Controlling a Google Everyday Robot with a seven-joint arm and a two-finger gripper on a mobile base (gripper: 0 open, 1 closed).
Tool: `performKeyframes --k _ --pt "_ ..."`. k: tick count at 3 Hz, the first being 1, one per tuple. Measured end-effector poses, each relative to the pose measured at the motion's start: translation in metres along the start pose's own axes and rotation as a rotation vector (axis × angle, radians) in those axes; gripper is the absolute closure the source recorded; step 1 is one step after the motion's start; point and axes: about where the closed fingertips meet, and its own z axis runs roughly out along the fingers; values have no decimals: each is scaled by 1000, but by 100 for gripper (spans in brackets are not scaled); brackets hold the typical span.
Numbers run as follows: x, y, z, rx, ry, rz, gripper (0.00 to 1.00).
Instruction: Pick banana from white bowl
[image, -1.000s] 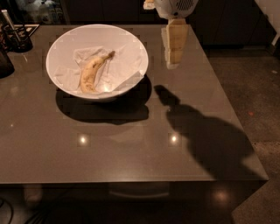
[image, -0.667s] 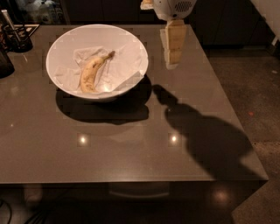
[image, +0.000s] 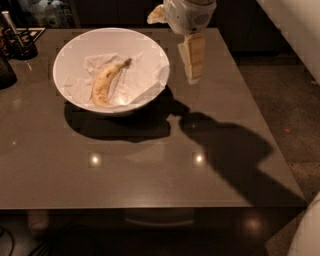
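While banana (image: 106, 82) lies on paper (image: 146, 75) in white bowl (image: 64, 56) | gripper (image: 192, 62) beside it | opening unclear

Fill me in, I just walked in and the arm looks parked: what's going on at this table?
A robot is set to pick a speckled yellow banana out of a wide glossy white bowl on a dark table. The banana lies on crumpled white paper inside the bowl, untouched. The robot's gripper hangs right of the bowl, outside its rim.
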Motion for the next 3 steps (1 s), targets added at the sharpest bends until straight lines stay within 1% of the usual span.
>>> performKeyframes --k 1,2,3 --pt "-9 -18 8 -12 37 -93 0" --pt "-11 -22 10 -3 37 -98 0" --pt "-16 -42 13 17 13 -136 0"
